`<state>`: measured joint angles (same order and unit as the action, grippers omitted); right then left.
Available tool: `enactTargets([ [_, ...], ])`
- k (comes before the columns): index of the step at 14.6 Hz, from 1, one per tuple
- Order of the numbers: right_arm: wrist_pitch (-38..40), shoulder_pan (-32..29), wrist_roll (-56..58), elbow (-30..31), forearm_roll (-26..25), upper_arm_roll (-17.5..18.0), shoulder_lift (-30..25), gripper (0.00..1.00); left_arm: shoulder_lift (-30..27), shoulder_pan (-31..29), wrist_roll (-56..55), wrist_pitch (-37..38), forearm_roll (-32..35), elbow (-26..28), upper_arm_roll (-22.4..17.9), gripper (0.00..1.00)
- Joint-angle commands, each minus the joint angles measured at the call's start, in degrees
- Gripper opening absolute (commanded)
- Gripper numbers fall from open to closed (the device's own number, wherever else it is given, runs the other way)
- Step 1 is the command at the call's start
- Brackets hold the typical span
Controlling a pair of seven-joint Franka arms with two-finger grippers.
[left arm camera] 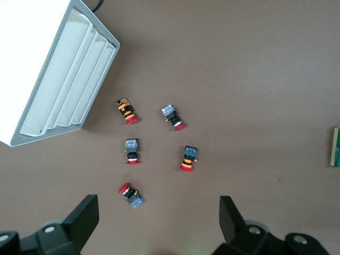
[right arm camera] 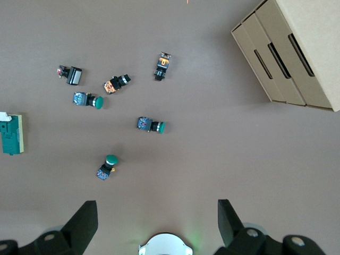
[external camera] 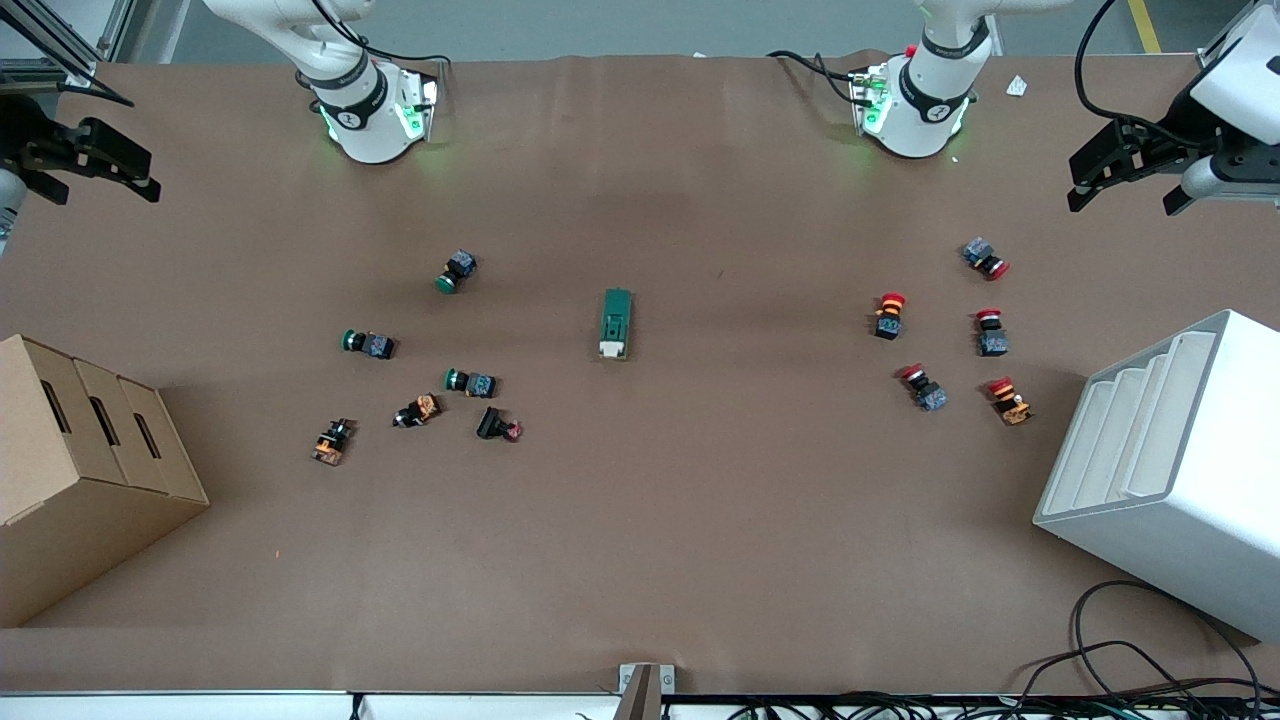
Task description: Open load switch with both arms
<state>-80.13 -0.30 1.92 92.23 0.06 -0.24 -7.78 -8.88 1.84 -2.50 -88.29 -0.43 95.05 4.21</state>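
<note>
The white plastic bin with stepped compartments and the slotted brown cardboard boxes sit at opposite ends of the table from the small dark-green load switch, which lies mid-table, white lever nearer the camera. The boxes' insides are hidden; the bin's compartments look bare. My left gripper and right gripper both hang spread, each high over its own end.

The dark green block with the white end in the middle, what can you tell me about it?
The small dark-green rectangular load switch lies flat and alone on the brown table, midway between the two clusters of push-buttons. Its white lever piece is at the end nearer the front camera. It looks like plastic. Nothing touches it; neither gripper is near it.
</note>
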Motion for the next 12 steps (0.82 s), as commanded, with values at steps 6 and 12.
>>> enactTargets([
  [6,-0.11,-0.40,0.27,0.32,2.75,-0.46,-0.30,1.00,3.77,0.27,0.04,0.14,0.35,-5.57,0.45,1.00],
  [12,0.24,-0.84,0.36,-0.20,2.58,-0.55,-0.04,1.00,9.12,2.82,-17.47,-4.95,1.74,-4.79,12.54,1.00],
])
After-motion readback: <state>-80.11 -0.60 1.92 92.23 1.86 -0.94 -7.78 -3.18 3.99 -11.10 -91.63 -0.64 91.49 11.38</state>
